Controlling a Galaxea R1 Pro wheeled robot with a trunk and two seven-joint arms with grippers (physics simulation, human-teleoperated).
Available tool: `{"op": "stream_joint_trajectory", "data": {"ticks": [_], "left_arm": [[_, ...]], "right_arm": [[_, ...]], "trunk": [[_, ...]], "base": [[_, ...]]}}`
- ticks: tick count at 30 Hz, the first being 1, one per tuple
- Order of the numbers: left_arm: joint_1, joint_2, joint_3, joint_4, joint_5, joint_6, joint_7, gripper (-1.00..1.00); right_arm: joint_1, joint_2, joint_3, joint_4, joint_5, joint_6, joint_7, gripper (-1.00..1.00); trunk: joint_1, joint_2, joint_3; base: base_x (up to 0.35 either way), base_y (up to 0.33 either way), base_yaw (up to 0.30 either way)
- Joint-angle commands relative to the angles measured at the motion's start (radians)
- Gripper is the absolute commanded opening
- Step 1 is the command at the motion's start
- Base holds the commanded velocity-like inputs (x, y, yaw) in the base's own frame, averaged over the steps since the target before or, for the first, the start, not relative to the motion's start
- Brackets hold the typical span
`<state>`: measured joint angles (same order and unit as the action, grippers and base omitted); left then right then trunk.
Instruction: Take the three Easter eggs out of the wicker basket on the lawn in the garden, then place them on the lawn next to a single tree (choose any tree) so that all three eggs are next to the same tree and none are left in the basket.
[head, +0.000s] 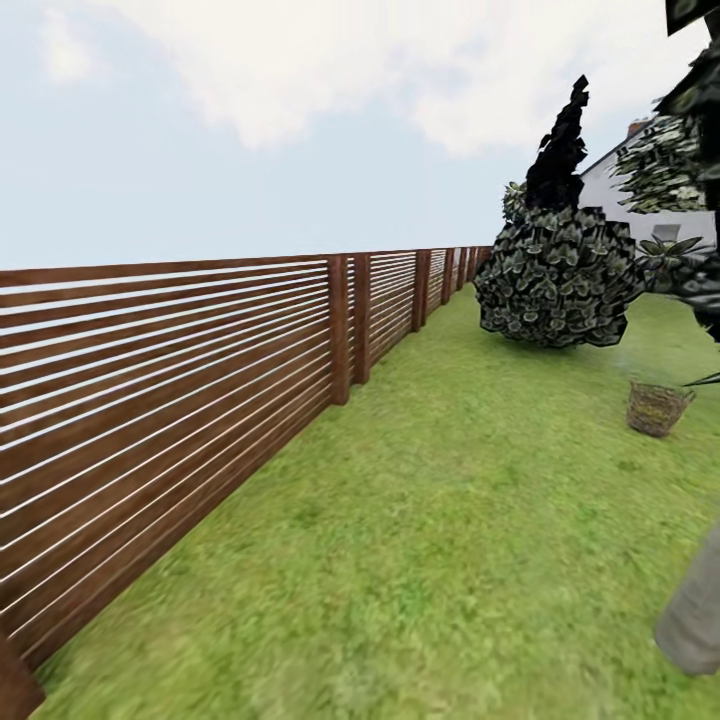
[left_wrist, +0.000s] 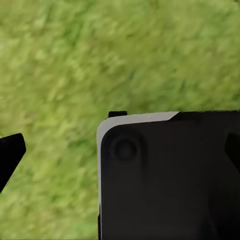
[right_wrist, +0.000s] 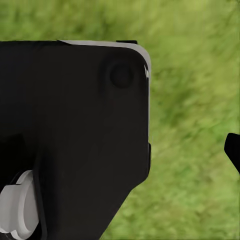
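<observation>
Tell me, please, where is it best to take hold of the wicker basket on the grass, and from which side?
Probably the thick rim of the wicker basket, from above: it stands upright on the lawn with its mouth open upward, so one finger could go inside the wall. It is far and small; the weave is unclear.

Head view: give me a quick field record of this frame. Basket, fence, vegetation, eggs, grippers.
wicker basket: upright on the lawn, at the right of the view
eggs: none discernible; basket interior too small to tell
fence: brown horizontal slats, runs along the left into the distance
bush: rounded, dark, beyond the basket
grey trunk: at bottom right edge
grippers: state cannot be told
</observation>
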<state>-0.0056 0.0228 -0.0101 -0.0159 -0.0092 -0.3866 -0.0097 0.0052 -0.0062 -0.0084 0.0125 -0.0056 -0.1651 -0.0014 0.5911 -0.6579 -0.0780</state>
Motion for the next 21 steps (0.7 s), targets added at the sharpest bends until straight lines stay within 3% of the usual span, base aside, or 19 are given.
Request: {"op": "stream_joint_trajectory", "data": {"ticks": [1, 8, 21], "left_arm": [[-0.001, 0.0, -0.001, 0.001, -0.001, -0.003, -0.001, 1.0], [-0.001, 0.0, -0.001, 0.001, -0.001, -0.003, -0.001, 1.0], [-0.001, 0.0, -0.001, 0.001, -0.002, -0.003, -0.001, 1.0]], "right_arm": [[-0.001, 0.0, -0.001, 0.001, -0.001, -0.005, 0.0, 1.0], [-0.001, 0.0, -0.001, 0.001, -0.001, -0.005, 0.0, 1.0], [-0.001, 0.0, -0.001, 0.001, -0.001, -0.005, 0.0, 1.0]], "trunk": [[0.001, -0.001, -0.001], [0.001, -0.001, -0.001], [0.001, -0.001, -0.001]], "base": [[0.277, 0.192, 0.0], [0.277, 0.194, -0.034], [0.287, 0.184, -0.209]]}}
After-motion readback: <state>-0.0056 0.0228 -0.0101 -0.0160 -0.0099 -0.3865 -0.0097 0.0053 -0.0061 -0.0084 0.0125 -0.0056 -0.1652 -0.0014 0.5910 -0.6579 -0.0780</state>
